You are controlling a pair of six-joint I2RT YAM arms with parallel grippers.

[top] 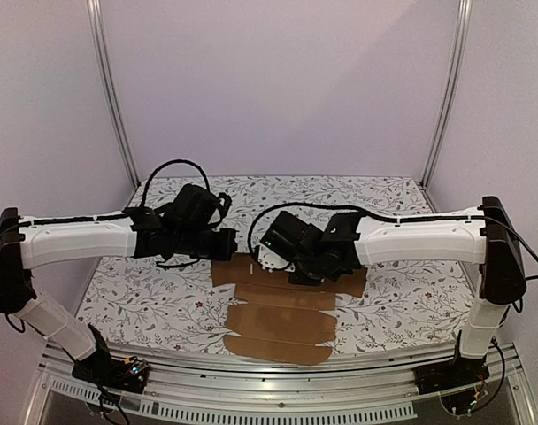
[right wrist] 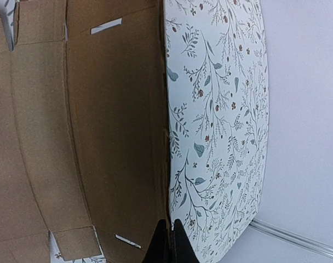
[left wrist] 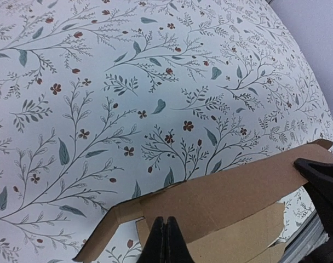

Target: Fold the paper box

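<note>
The paper box is a flat brown cardboard sheet with flaps and slots, lying mid-table between the two arms. Its far panel is tilted up off the cloth. My right gripper is shut on that panel's far edge near its right end, and shows as a black shape in the left wrist view. My left gripper is shut, its tips over the panel's left end beside a side flap. No cardboard shows between its fingers.
A floral tablecloth covers the table. Metal frame posts stand at the back corners and an aluminium rail runs along the near edge. Both forearms hang over the table's middle.
</note>
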